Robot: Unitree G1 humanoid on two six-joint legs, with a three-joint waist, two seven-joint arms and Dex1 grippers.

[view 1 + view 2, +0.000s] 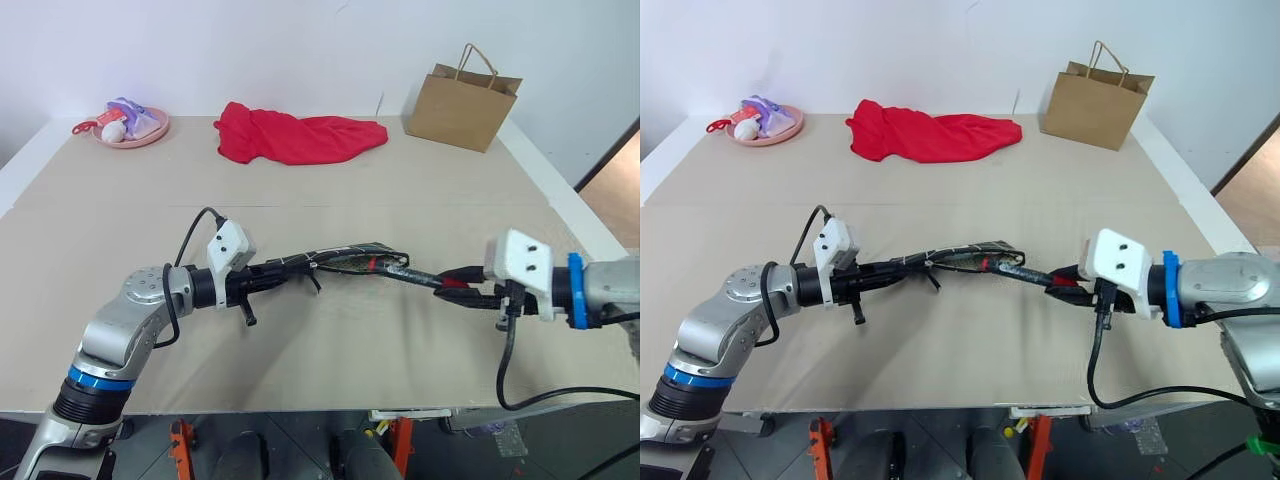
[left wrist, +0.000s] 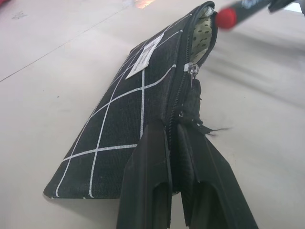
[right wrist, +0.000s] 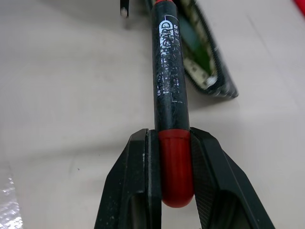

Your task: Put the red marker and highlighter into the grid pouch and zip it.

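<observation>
The left gripper [image 2: 172,143] is clamped tight on the zipper edge of the grid pouch [image 2: 128,124], holding it lifted and tilted just above the beige counter [image 1: 330,330]. The pouch's mouth gapes at the end away from that gripper, showing a pale dotted lining, and a small white label sits on its gridded side. The zipper pull hangs partway along the open seam.

The right gripper [image 3: 174,157], on the other side of the pouch, pinches the red marker [image 3: 169,86] by its red end, both fingers [image 3: 138,181] pressed against it. The marker's black body with white lettering runs forward from the fingers toward the pouch mouth, and its far red tip sits right at the opening, between the two grippers. Green shows inside the open pouch in the right wrist view, but what it is I cannot tell.

Farther back, a crumpled red cloth [image 1: 298,136] lies on the counter. A brown paper bag [image 1: 462,103] with handles stands at the far right, and a pink plate [image 1: 132,126] with small toys sits at the far left.
</observation>
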